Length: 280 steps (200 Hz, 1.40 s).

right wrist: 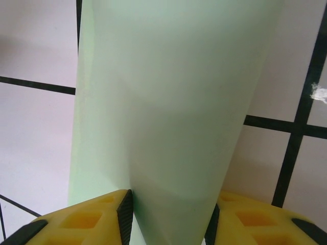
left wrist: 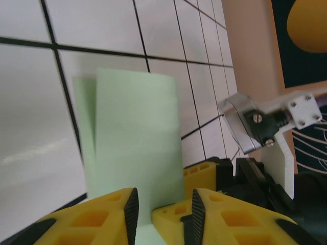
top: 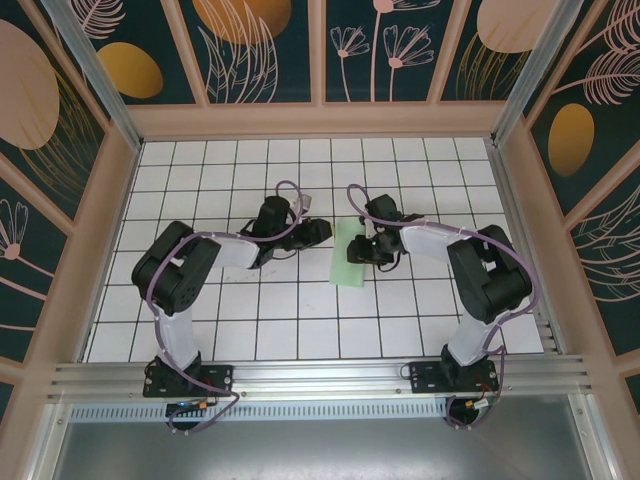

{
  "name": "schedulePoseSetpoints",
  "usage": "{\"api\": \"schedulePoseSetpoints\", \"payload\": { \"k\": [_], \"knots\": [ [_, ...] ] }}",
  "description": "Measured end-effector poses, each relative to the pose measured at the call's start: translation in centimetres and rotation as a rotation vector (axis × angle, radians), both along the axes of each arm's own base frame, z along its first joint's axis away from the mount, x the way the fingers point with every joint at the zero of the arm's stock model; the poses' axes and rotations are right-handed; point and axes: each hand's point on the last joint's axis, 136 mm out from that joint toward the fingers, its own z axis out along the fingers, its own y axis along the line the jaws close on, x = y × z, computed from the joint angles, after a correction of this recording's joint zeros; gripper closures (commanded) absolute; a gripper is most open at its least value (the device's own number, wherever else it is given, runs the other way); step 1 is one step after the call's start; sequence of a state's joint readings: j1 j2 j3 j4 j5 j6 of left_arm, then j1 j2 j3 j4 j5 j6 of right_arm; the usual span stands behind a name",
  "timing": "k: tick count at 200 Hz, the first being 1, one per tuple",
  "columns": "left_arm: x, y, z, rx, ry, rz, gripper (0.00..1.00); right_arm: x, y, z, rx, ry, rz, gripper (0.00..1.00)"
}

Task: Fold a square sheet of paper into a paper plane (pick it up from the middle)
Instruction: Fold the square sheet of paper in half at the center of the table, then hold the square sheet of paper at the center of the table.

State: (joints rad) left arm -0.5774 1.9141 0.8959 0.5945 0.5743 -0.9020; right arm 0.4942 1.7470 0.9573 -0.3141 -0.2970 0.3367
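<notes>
Sheet (top: 352,258): pale green, folded, on the middle of the table (top: 200,300), between my grippers.
Left gripper (left wrist: 163,199): fingers apart, at the sheet's left edge.
Right gripper (right wrist: 171,199): part open around the sheet's raised fold.

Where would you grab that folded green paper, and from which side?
Probably the middle of a long edge of the square sheet of paper, coming from above and the side. It lies nearly flat, folded into a narrow strip, so only its thin edge can be pinched.
</notes>
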Motion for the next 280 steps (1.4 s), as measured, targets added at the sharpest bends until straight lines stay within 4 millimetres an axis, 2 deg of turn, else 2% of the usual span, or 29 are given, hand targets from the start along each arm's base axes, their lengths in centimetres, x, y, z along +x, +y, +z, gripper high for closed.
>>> {"api": "schedulePoseSetpoints", "payload": {
  "k": [35,68,85,135,183,215,247,280],
  "knots": [
    [-1.2,-1.3,-1.5,0.013,0.040,-0.045,0.83,0.0,0.0,0.0,-0.002,0.000,0.007,0.55],
    [-1.3,-1.5,-2.9,0.034,0.084,-0.051,0.97,0.0,0.0,0.0,-0.001,-0.002,0.014,0.55],
    [-1.3,-1.5,-3.6,0.050,0.111,-0.053,1.00,0.0,0.0,0.0,-0.001,-0.001,0.014,0.56],
    [-1.3,-2.6,-4.4,0.100,0.148,-0.075,1.00,0.0,0.0,0.0,0.004,0.002,0.014,0.56],
    [-1.4,-2.2,-6.1,0.206,0.180,-0.064,1.00,0.1,0.0,0.0,0.011,0.010,-0.011,0.55],
    [-1.2,-2.1,-6.3,0.248,0.181,-0.059,1.00,0.2,0.1,0.4,0.035,0.010,-0.054,0.46],
    [-1.2,-2.1,-6.3,0.264,0.178,-0.056,1.00,1.1,-0.7,1.3,0.078,-0.013,-0.150,0.42],
    [-1.2,-2.1,-6.3,0.266,0.181,-0.056,1.00,2.5,-1.1,2.0,0.121,-0.030,-0.224,0.47]
  ]
}}
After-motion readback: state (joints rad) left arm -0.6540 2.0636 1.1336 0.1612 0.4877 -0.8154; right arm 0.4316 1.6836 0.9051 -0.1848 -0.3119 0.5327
